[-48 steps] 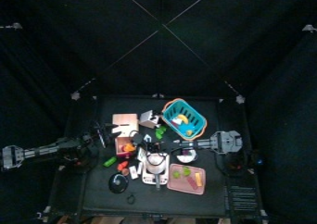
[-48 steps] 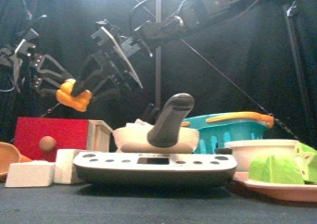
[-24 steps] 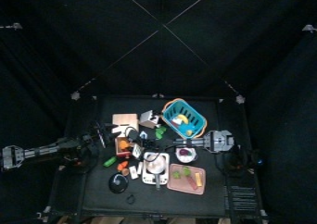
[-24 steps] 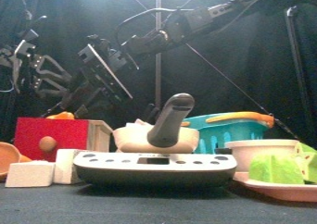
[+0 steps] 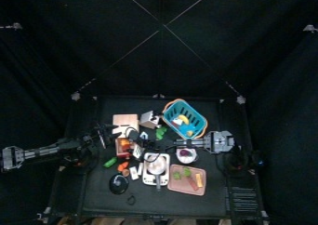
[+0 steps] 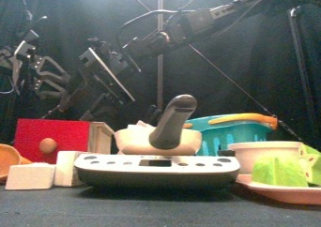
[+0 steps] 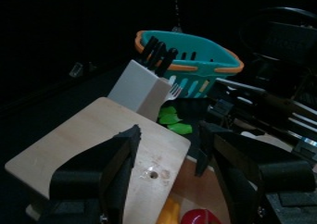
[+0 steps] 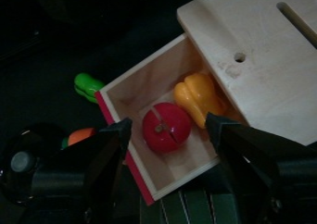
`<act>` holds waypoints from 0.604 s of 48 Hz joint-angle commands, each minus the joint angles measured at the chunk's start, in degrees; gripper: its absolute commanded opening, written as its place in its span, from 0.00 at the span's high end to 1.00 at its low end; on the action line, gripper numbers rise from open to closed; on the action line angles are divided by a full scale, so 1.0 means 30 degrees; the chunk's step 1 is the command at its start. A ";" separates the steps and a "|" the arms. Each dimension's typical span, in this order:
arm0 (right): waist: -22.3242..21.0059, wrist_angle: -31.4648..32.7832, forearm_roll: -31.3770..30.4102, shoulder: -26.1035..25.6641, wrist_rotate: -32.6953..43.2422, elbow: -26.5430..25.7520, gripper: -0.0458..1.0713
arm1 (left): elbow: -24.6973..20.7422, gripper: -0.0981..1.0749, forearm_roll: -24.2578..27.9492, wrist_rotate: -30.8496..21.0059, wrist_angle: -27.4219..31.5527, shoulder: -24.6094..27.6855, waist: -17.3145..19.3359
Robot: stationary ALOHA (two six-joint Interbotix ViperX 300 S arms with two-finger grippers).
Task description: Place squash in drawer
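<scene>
The right hand hangs over the open drawer, its two jaws spread wide with nothing between them. Down inside the drawer box, the orange-yellow squash lies at the inner end by the pale wooden top, and a red round piece sits just beside it, touching or nearly so. A green item pokes out past the drawer's side wall.

Over on the left, the left hand hovers above the pale top of the wooden unit, jaws parted and empty. Beyond it stand a white knife block and the teal basket.

From the front edge of the surface, the red drawer front shows at the left, behind white blocks.
</scene>
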 commanded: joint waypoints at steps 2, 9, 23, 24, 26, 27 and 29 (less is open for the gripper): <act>0.0000 0.0264 -0.0029 -0.0645 -0.0029 -0.0791 0.10 | -0.0176 0.16 0.0000 0.0029 -0.0088 0.0029 0.0000; 0.0088 0.0615 -0.0029 -0.0674 -0.0029 -0.0996 0.10 | -0.0176 0.16 0.0000 0.0029 -0.0088 0.0029 0.0029; 0.0117 0.0820 -0.0029 -0.0674 0.0000 -0.1143 0.10 | -0.0146 0.16 0.0000 0.0029 -0.0059 0.0029 0.0029; 0.0117 0.0820 -0.0029 -0.0674 -0.0029 -0.1143 0.10 | -0.0117 0.16 0.0000 0.0029 -0.0059 0.0029 0.0029; 0.0117 0.0850 -0.0029 -0.0703 0.0000 -0.1143 0.10 | -0.0088 0.16 0.0000 0.0029 -0.0088 0.0029 0.0029; 0.0146 0.0879 -0.0029 -0.0703 0.0000 -0.1143 0.10 | -0.0088 0.16 0.0000 0.0029 -0.0059 0.0029 0.0029; 0.0205 0.0967 0.0000 -0.0762 0.0000 -0.1143 0.10 | -0.0059 0.16 0.0029 0.0029 -0.0059 0.0029 0.0000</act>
